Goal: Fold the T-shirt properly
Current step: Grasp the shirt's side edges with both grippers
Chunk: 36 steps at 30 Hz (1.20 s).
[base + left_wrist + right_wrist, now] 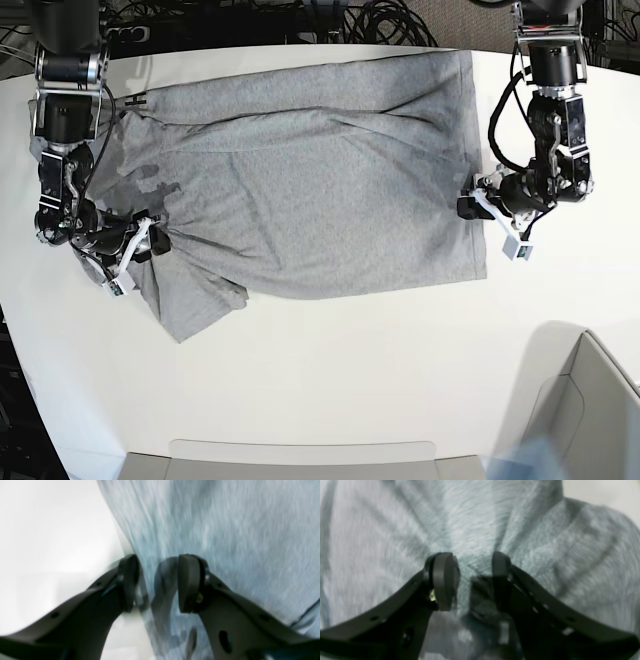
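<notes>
Nearby, bin: grey, at 4 to 5 o'clock in the base view, on the near side of the table.
Flap: part of the shirt, poking out at 8 o'clock, creased.
Near edge: curved, running from 7 o'clock round to 4 o'clock.
Shirt: grey, spread over the middle of the table, its near outline uneven.
Right gripper: at 9 o'clock, fingers wide apart, bunched cloth between them; a firm hold I cannot tell.
Left gripper: at 3 o'clock, fingers wide apart over the shirt's side edge, cloth running between; a firm hold I cannot tell.
Far folds: long creases at 11 o'clock and 1 o'clock.
</notes>
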Available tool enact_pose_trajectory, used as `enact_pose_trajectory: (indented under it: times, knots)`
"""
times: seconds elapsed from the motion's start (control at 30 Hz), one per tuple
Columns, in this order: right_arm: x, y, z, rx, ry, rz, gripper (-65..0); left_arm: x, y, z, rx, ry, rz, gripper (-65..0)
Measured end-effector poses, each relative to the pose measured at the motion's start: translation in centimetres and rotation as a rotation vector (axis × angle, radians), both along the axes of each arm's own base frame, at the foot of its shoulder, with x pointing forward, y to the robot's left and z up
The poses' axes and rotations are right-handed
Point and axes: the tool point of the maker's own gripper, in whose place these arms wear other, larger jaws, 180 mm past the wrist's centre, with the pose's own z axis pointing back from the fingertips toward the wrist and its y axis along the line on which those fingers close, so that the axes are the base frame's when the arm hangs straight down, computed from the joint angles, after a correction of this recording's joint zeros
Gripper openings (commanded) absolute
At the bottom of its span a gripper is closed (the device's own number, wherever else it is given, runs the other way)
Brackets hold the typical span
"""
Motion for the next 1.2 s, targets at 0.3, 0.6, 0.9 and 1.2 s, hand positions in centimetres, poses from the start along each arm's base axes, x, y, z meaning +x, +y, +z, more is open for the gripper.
enact_pose_trajectory:
  times: [0.3,0.6,0.9,1.2]
  knots:
    - [-4.3,-0.2,0.7,-0.084,0.051,0.027,-39.4,-5.0,-0.9,0.5,0.058,0.007,-0.093,-38.8]
    - [2.0,1.7,9.3,-0.089,-0.253,0.017,-39.4,-4.7,-1.5,2.0,0.097,0.000,-0.135,-38.8]
    - [9.6,-2.3,10.6,-0.115,-0.210,-0.104,-39.4,-1.8,-1.4,4.1,0.116,-0.036,-0.148,-38.8]
    - [11.0,-1.3,3.7,0.019,-0.090,-0.180,-39.4,-0.7,-1.4,4.9,0.117,-0.063,-0.149,-38.8]
